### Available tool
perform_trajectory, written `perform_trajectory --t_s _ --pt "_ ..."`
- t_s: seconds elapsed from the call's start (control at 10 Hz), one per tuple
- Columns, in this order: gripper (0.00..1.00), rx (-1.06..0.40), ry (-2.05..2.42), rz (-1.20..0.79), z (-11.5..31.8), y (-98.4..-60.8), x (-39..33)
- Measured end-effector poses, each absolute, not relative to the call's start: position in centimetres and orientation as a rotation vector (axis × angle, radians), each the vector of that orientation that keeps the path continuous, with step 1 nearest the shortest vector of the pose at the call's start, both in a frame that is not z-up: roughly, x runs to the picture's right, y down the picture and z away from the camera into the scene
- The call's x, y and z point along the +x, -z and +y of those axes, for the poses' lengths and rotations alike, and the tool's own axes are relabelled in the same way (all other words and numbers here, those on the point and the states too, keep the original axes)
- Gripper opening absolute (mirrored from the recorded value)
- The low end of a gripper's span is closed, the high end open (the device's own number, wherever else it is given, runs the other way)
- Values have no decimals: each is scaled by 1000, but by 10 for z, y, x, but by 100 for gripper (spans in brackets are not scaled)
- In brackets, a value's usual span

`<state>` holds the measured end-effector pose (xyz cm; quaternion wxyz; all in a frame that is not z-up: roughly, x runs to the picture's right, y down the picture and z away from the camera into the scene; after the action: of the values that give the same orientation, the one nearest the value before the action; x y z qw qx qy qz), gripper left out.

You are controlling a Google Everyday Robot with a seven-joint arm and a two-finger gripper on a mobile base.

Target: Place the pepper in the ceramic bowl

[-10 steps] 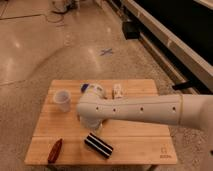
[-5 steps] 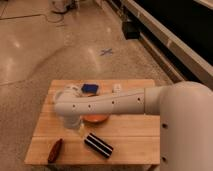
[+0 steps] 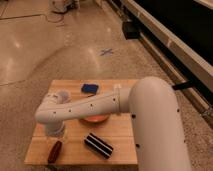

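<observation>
The pepper point(image 3: 55, 150) is a slim dark red chili lying near the front left corner of the wooden table point(image 3: 120, 145). The ceramic bowl point(image 3: 95, 119) is orange and mostly hidden under my white arm at the table's middle. My gripper point(image 3: 54, 131) hangs down from the arm's left end, just above and behind the pepper, apart from it.
A translucent white cup point(image 3: 62, 96) stands at the back left, close behind the arm. A blue flat object point(image 3: 90, 89) lies at the back middle. A black-and-white striped block point(image 3: 98, 145) lies at the front middle. Polished floor surrounds the table.
The arm has swung further left and forward across the table. The gripper has moved from over the bowl area toward the front left, down near the pepper.
</observation>
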<state>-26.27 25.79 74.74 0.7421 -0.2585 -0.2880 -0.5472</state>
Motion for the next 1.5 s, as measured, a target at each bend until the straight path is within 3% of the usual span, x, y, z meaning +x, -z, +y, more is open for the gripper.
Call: perform_trajectory --t_s 0.5,0.8,1.2,1.5 --pt "65 -591 1216 -634 280 -767 -265" --pt "43 -609 1215 -628 289 -773 -260" --pt "3 -609 1209 -636 287 -769 -258" --pt "0 -597 1201 -635 267 -753 -249"
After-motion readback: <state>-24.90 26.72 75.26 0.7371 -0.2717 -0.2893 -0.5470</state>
